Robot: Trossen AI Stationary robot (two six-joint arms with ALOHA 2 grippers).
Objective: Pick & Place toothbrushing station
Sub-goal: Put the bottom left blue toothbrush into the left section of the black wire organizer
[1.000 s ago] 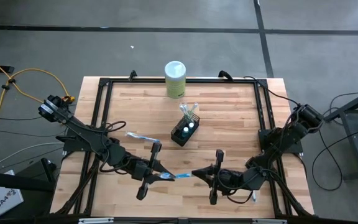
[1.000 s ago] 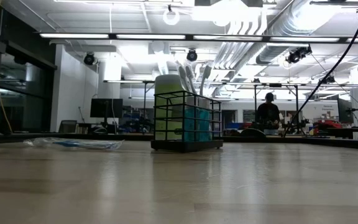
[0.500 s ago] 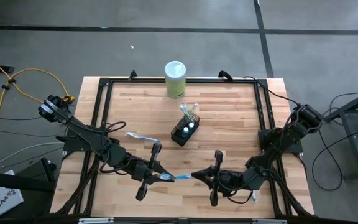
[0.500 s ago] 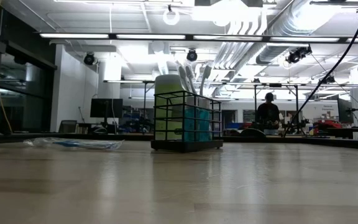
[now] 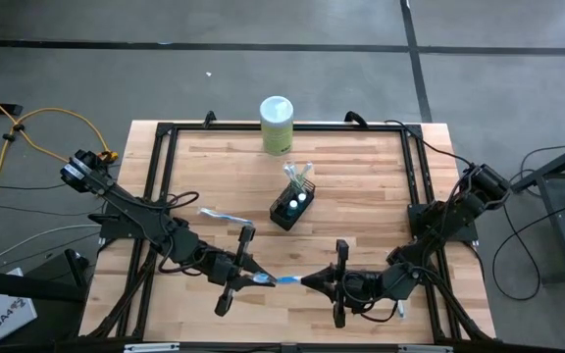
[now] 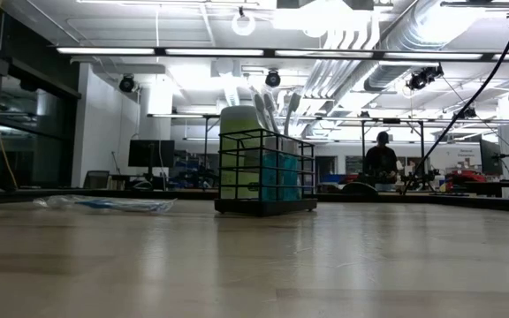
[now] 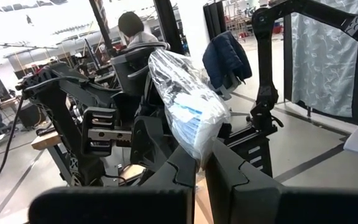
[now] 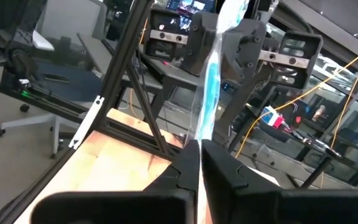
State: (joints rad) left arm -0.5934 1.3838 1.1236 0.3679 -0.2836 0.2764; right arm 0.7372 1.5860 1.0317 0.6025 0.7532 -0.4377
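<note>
Near the front edge of the wooden table (image 5: pixel 361 186) we see both arms meeting over one wrapped toothbrush (image 5: pixel 284 279), a white-and-blue brush in a clear wrapper held off the boards between them; the left pincer (image 5: pixel 255 277) has its fingers pressed together on one end of the wrapper, and in its own wrist view the crumpled clear plastic with the blue-and-white brush head (image 7: pixel 188 118) stands clamped between the two dark fingers (image 7: pixel 185 171), which show almost no gap; the right pincer (image 5: pixel 307 280) comes in from the right and is likewise closed on the other end, its wrist view showing the thin blue strip of the brush (image 8: pixel 211 87) rising from between fingers (image 8: pixel 188 163) that all but touch; the two pincers face each other tip to tip, just apart, with the brush bridging them; the black wire-mesh holder (image 5: pixel 292 207) stands upright at the table's middle, well apart from both pincers, with two white-capped teal tubes (image 5: pixel 297 201) inside it and white brush handles (image 5: pixel 300 175) leaning out toward the far side; a second wrapped toothbrush (image 5: pixel 222 215) lies flat on the table left of the holder; the pale green canister (image 5: pixel 277 125) with a white lid stands at the far edge; a seated person (image 6: pixel 381 159) shows far off in the room behind.
</note>
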